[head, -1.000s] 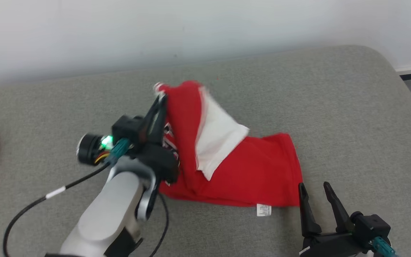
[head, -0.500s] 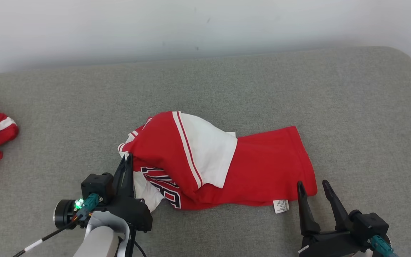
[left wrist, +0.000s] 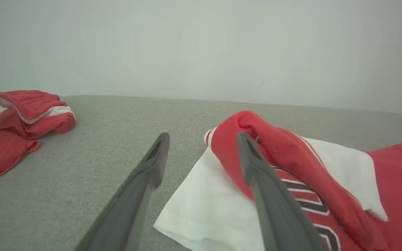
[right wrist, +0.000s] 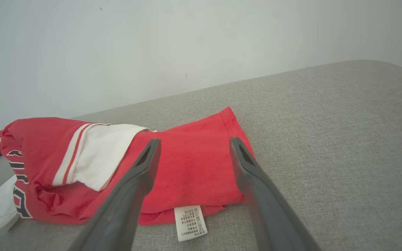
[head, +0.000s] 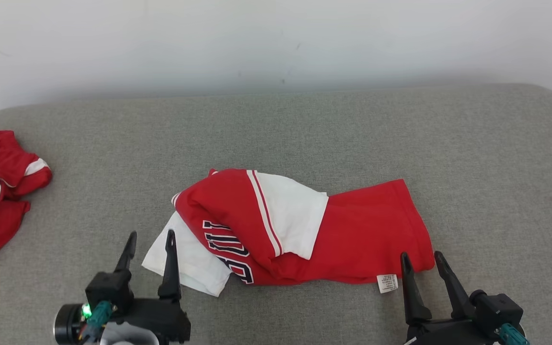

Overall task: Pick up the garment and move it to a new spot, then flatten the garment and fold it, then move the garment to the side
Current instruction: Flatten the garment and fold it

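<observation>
Head view: garment point(head: 333, 230) between left gripper point(head: 150, 244), right gripper point(head: 421, 261).

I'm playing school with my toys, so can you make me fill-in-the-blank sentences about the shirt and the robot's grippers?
1. The shirt is mostly ___ with white parts.
2. The left gripper and the right gripper are both ___.
3. The shirt's little white tag lies closest to the ___ gripper.
4. The shirt lies on a ___ cushion.

Missing words: red; open; right; grey.
</observation>
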